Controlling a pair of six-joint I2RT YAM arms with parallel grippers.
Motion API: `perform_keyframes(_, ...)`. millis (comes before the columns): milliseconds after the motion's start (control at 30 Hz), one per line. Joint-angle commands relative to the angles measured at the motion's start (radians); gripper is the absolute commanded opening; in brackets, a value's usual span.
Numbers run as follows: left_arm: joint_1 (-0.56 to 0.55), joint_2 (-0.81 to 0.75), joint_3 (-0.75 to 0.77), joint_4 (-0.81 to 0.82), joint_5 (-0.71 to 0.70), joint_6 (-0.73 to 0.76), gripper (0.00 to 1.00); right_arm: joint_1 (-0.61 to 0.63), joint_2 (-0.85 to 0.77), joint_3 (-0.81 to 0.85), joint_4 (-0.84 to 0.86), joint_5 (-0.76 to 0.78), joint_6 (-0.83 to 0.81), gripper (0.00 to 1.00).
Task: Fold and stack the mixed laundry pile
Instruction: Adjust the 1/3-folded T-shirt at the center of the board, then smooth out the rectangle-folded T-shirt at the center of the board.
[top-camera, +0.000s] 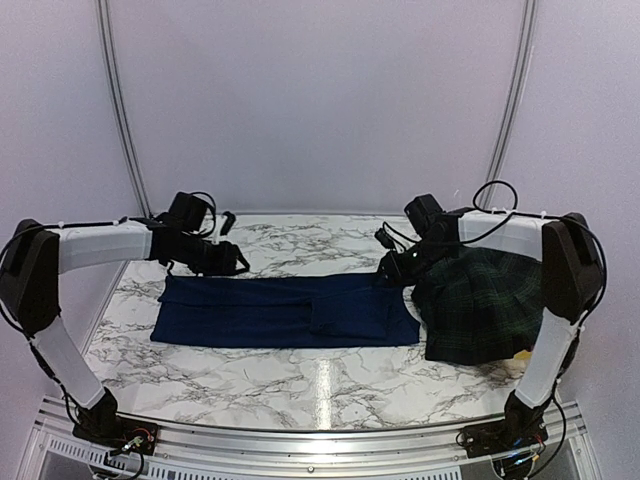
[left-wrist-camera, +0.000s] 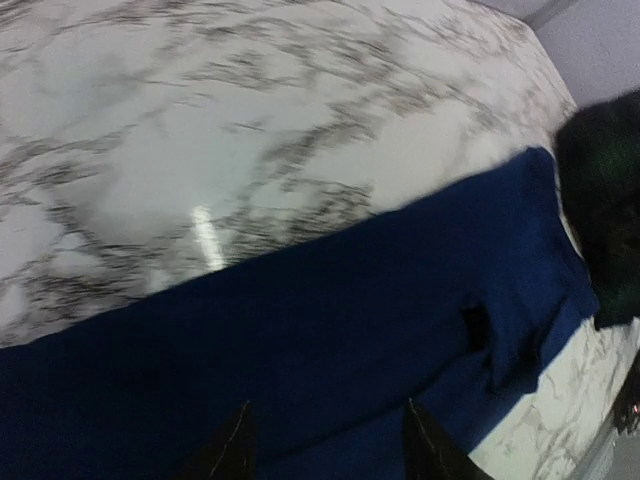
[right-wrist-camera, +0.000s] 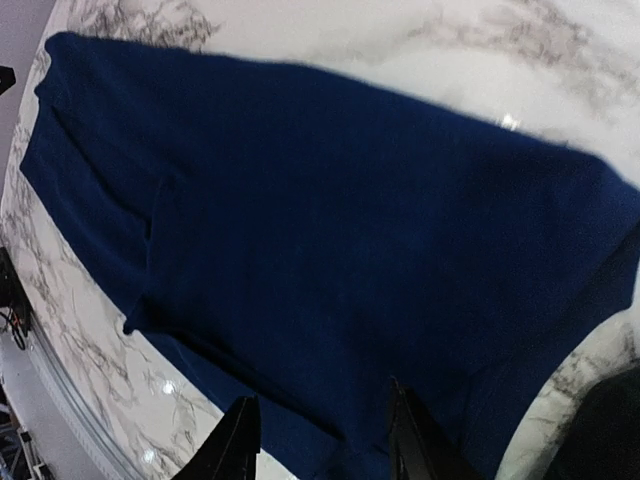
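Our left hand (top-camera: 235, 262) and right hand (top-camera: 392, 270) hover released at the upper corners of the flat navy cloth (top-camera: 285, 312); we judge a fold comes next.

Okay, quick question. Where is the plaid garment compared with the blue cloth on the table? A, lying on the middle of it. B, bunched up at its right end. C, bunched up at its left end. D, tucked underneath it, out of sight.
B: the plaid garment sits in a bunch at the right end of the blue cloth, which is spread flat with nothing on its middle.
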Motion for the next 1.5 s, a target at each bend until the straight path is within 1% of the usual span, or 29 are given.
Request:
perform_keyframes(0, -0.202, 0.079, 0.053, 0.055, 0.127, 0.014, 0.5, 0.008, -0.04, -0.12, -0.035, -0.085, -0.005, 0.39)
perform_keyframes(100, -0.347, 0.134, 0.101, 0.081, 0.154, 0.061, 0.5, 0.008, -0.106, -0.19, -0.026, -0.114, -0.014, 0.39)
perform_keyframes(167, -0.413, 0.185, 0.123, 0.103, 0.183, 0.078, 0.51, 0.008, -0.122, -0.224, -0.028, -0.135, -0.024, 0.39)
perform_keyframes(267, -0.472, 0.227, 0.147, 0.132, 0.184, 0.109, 0.53, 0.01, -0.14, -0.261, -0.014, -0.168, -0.015, 0.39)
perform_keyframes(367, -0.509, 0.273, 0.175, 0.141, 0.171, 0.145, 0.55, 0.011, -0.149, -0.274, -0.013, -0.162, -0.014, 0.39)
perform_keyframes(533, -0.524, 0.334, 0.21, 0.141, 0.16, 0.16, 0.58, 0.012, -0.124, -0.298, -0.025, -0.147, -0.024, 0.41)
perform_keyframes(700, -0.527, 0.36, 0.221, 0.141, 0.148, 0.16, 0.58, 0.023, -0.112, -0.305, 0.005, -0.159, -0.009, 0.39)
perform_keyframes(833, -0.53, 0.37, 0.219, 0.141, 0.141, 0.159, 0.58, 0.036, -0.09, -0.29, 0.025, -0.166, 0.001, 0.33)
perform_keyframes(933, -0.53, 0.37, 0.217, 0.142, 0.138, 0.158, 0.58, 0.046, -0.073, -0.286, 0.033, -0.163, 0.007, 0.3)
perform_keyframes(1200, -0.53, 0.384, 0.216, 0.142, 0.133, 0.164, 0.59, 0.05, -0.02, -0.277, 0.052, -0.145, 0.006, 0.3)
perform_keyframes(1367, -0.533, 0.396, 0.212, 0.133, 0.135, 0.184, 0.59, 0.05, -0.027, -0.272, 0.049, -0.136, 0.009, 0.27)
perform_keyframes(1400, -0.533, 0.397, 0.211, 0.132, 0.134, 0.19, 0.58, 0.051, -0.027, -0.271, 0.048, -0.135, 0.009, 0.26)
perform_keyframes(1467, -0.535, 0.399, 0.21, 0.13, 0.137, 0.2, 0.56, 0.051, -0.028, -0.269, 0.045, -0.136, 0.008, 0.19)
